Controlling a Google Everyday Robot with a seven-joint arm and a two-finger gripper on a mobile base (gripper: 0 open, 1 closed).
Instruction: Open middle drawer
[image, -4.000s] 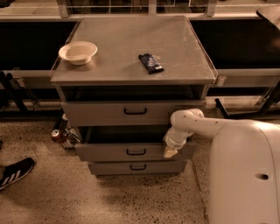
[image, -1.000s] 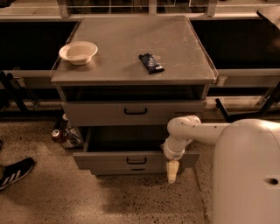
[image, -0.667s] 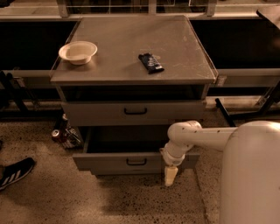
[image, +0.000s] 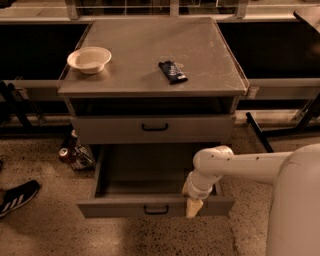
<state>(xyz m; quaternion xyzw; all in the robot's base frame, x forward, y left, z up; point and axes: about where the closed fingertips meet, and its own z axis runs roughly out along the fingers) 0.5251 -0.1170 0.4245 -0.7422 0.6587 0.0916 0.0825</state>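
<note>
The middle drawer (image: 120, 207) stood pulled well out from under the table (image: 200, 45), its grey front panel hanging far forward of the table's front edge. Its inside looked dark and bare as far as I could see. The small black bar handle (image: 156, 210) sat centred on that panel.

The pincer (image: 194, 206), cream-coloured at the tip, pointed down at the top rim of the drawer's front panel. It was to the right of the handle and below the table's front right corner. It lay against or just over the panel; I could not tell which, nor whether it was open or closed or had hold of anything. The white arm (image: 245, 167) reached in from the robot's body (image: 295, 210) on the right.

Above the open drawer, the top drawer (image: 100, 131) sat flush under the table's front edge.

On the table, a pale bowl (image: 89, 59) rested near the left edge, upright. A dark wrapped packet (image: 172, 71) lay flat near the middle, well apart from the bowl. On the floor past the table's front left corner lay a drink can (image: 64, 153), and farther left a black shoe (image: 15, 199) with white stripes.
</note>
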